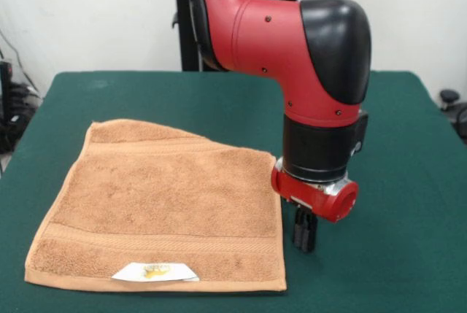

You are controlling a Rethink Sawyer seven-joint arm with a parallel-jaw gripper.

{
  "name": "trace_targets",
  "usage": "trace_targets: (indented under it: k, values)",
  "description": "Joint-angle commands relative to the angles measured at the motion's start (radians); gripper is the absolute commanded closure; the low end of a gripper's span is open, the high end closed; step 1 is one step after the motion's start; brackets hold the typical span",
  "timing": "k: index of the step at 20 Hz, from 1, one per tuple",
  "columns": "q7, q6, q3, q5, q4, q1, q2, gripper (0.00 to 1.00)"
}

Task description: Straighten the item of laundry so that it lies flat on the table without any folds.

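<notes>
You see the orange-tan terry towel lying flat on the dark green felt table; the black gripper, fingers together, hangs beside its edge.

1. We see a big table with a dark green cloth top.
2. An orange-tan towel lies spread out on the table.
3. A small white label with a yellow mark sits at the towel's front edge.
</notes>
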Motion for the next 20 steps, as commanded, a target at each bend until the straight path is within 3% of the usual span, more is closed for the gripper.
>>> trace_targets:
  k: [1,8,15,20]
  values:
    - [0.163,0.023,0.125,-0.003,0.184,-0.017,-0.023,1.00]
    - [0.146,0.057,0.111,-0.018,0.273,-0.022,-0.123,1.00]
    - [0.130,0.050,0.124,-0.023,0.307,-0.037,-0.157,1.00]
    - [0.120,-0.010,0.163,-0.030,0.301,-0.070,-0.124,1.00]
